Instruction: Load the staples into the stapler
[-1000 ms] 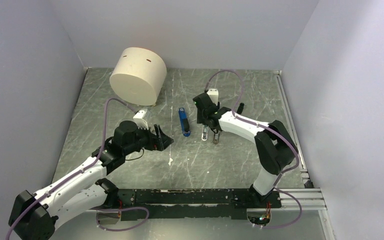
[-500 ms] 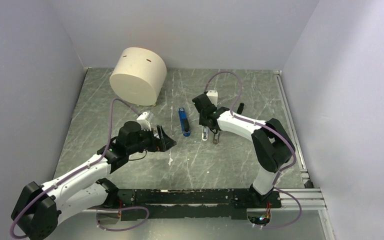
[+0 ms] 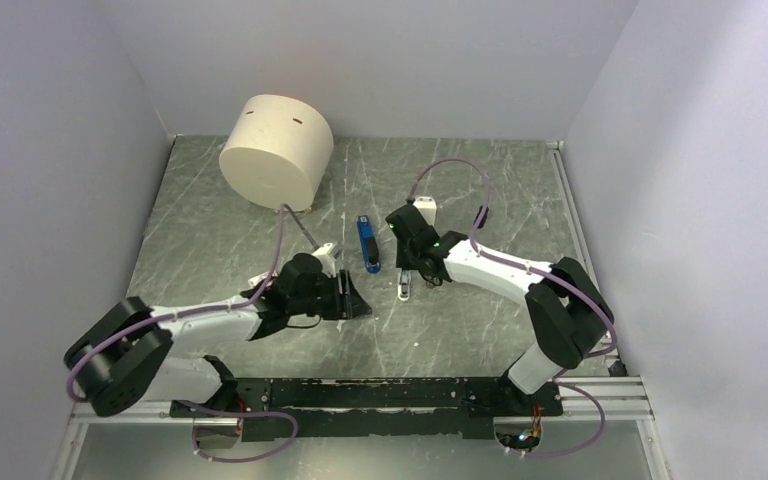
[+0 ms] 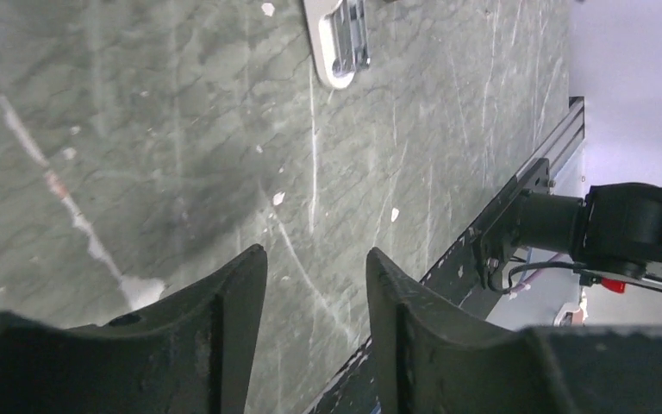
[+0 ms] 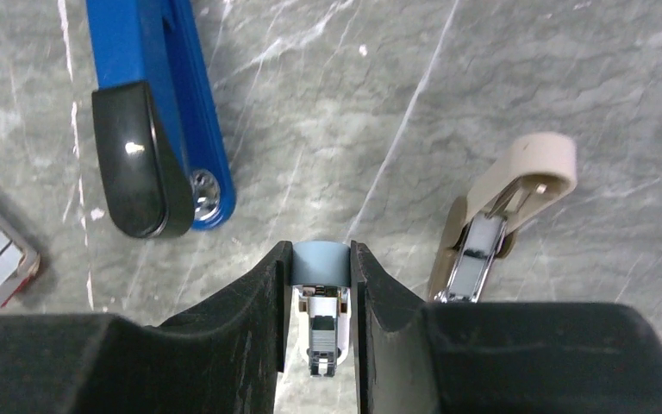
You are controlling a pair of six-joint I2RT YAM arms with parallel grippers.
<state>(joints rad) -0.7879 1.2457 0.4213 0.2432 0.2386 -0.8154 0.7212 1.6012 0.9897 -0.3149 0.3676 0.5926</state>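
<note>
Beside 1 blue stapler (image 5: 151, 103), right gripper (image 5: 319, 257) clamps 1 pale-blue piece (image 5: 320, 266) (left gripper (image 4: 315, 259) stands open).

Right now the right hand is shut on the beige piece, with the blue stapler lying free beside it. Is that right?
Not quite. The right hand is shut on the pale-blue piece, not the beige piece, which lies free on its other side. The right wrist view shows this; the blue stapler does lie free beside it.
</note>
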